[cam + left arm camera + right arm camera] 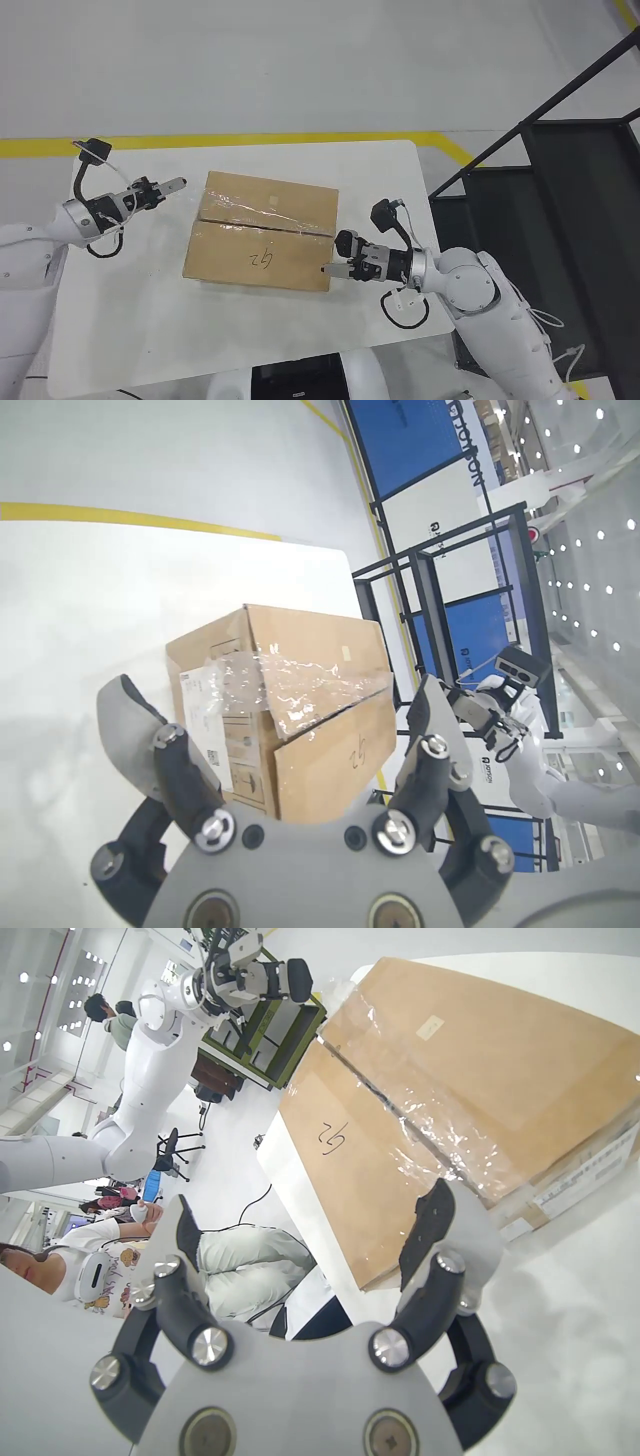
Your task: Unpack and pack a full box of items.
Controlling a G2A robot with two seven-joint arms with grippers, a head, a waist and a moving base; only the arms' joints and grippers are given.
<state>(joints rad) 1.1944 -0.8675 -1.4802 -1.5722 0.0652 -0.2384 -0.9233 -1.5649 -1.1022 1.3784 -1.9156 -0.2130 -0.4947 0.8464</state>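
There is one box. It is brown cardboard and it sits on the white worktop, close to the middle. Its top flaps are shut. One strip of clear tape runs along the crack where the two flaps meet. The long way of the box goes from the left arm's side to the right arm's side, turned just a little. The tape runs the same way. A white label is stuck on the short end that faces the left arm.

There are two claws, one at each short end. The left claw is near the far corner of the box, with a small gap between them. Its fingers are spread apart and hold nothing. The right claw is right at the near corner on the other end. I cannot tell if it touches. Its fingers are spread apart too.

Bare worktop shows all around the box. The strip behind it is thinner than the strip in front.
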